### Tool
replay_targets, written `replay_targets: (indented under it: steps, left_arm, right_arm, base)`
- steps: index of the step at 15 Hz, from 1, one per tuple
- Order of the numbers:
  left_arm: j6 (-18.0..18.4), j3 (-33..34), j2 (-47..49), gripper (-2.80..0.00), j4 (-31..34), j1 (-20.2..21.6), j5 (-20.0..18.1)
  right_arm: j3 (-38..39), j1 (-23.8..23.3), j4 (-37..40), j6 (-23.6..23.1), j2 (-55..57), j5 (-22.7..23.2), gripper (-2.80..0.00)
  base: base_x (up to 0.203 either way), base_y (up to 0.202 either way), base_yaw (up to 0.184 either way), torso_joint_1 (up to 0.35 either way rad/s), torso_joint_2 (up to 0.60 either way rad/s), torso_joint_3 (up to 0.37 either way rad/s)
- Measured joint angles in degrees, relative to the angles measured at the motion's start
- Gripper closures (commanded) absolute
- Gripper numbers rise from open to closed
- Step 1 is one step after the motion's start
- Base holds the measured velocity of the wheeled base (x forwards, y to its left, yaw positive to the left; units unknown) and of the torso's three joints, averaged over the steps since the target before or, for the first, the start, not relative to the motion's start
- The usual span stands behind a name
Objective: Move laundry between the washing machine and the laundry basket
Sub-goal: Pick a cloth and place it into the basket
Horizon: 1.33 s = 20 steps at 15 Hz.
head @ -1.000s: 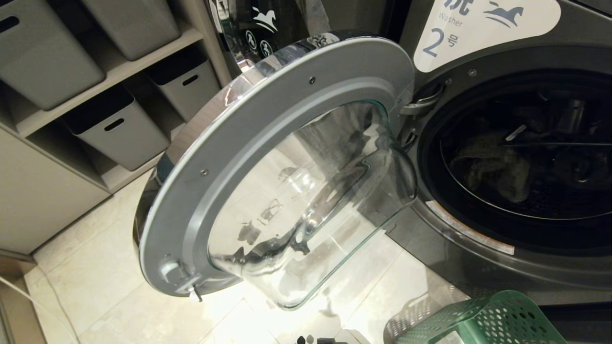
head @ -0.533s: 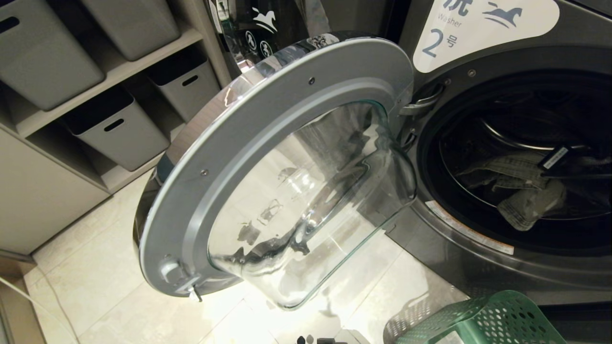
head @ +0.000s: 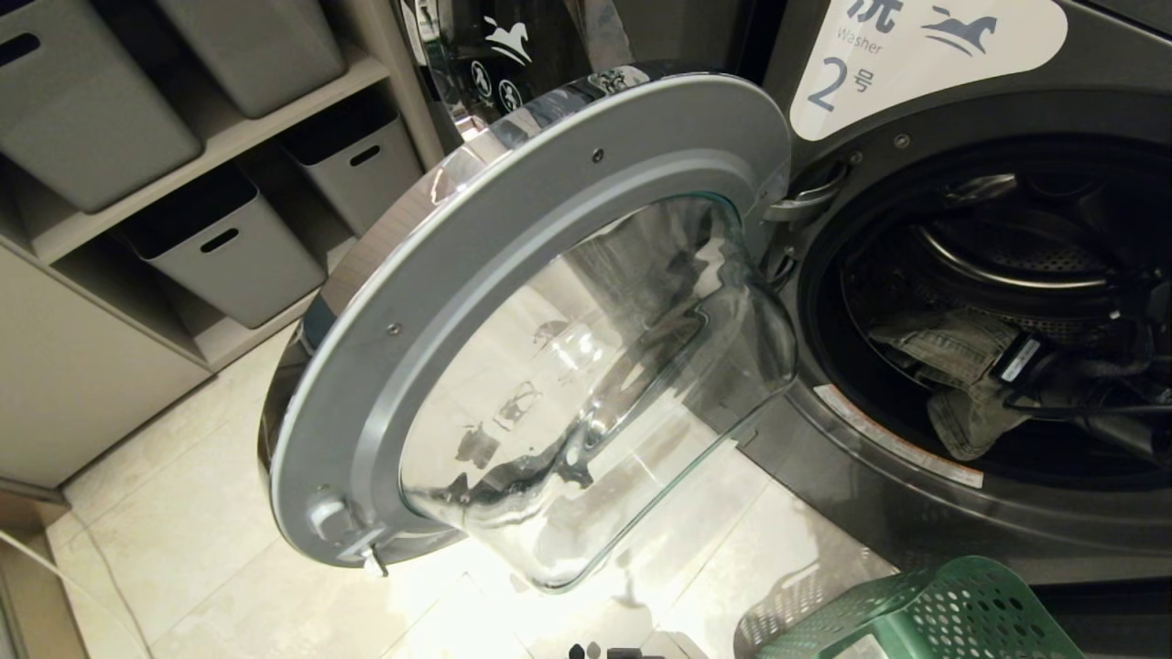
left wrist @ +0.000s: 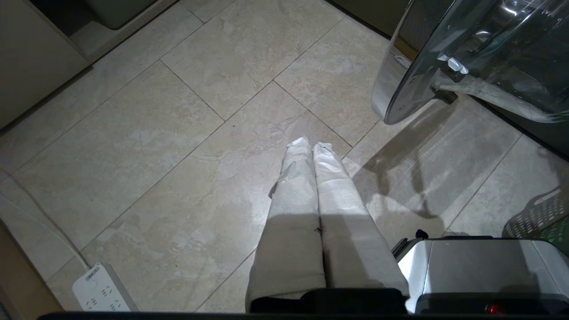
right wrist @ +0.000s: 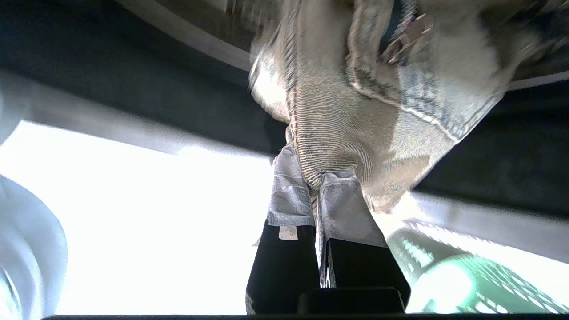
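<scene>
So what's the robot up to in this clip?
It is unloading the washing machine. The door hangs wide open. The right tool is shut on a piece of laundry at the drum's mouth. The laundry basket waits on the floor below the opening. The left tool is shut, holds nothing, and hangs parked over the tiles beside the door.

We see a pale tiled floor (head: 183, 549) carrying the dark washing machine (head: 916, 513) on the right and the green laundry basket (head: 925, 613) near its front. A white power strip (left wrist: 102, 291) lies on the tiles. At far left, a shelf (head: 229, 137) holds grey storage bins (head: 229, 247).
</scene>
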Motion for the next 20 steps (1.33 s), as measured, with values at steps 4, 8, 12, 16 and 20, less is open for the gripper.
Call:
replay_targets:
  steps: [4, 8, 12, 16, 20]
  left_arm:
    - [0.0, 0.0, 0.0, 0.00, 0.0, 0.0, 0.0]
    - [0.0, 0.0, 0.0, 0.00, 0.0, 0.0, 0.0]
    - [0.0, 0.0, 0.0, 0.00, 0.0, 0.0, 0.0]
    - [0.0, 0.0, 0.0, 0.00, 0.0, 0.0, 0.0]
    - [0.0, 0.0, 0.0, 0.00, 0.0, 0.0, 0.0]
  right_arm:
    - [5.4, 4.2, 1.3, -5.2, -3.4, 0.1, 0.00]
    - [12.4, 8.0, 6.2, -10.6, -12.5, 0.6, 0.00]
    - [17.1, 10.4, 16.7, -17.4, -26.0, 1.1, 0.00]
    - [20.6, 13.1, 30.7, -19.6, -37.9, 0.8, 0.00]
    - [26.1, 13.4, 37.3, -19.8, -47.5, -1.1, 0.00]
  base:
    - [0.000, 0.000, 0.000, 0.000, 0.00, 0.000]
    - [0.000, 0.000, 0.000, 0.000, 0.00, 0.000]
    - [0.000, 0.000, 0.000, 0.000, 0.00, 0.000]
    - [0.000, 0.000, 0.000, 0.000, 0.00, 0.000]
    - [0.000, 0.000, 0.000, 0.000, 0.00, 0.000]
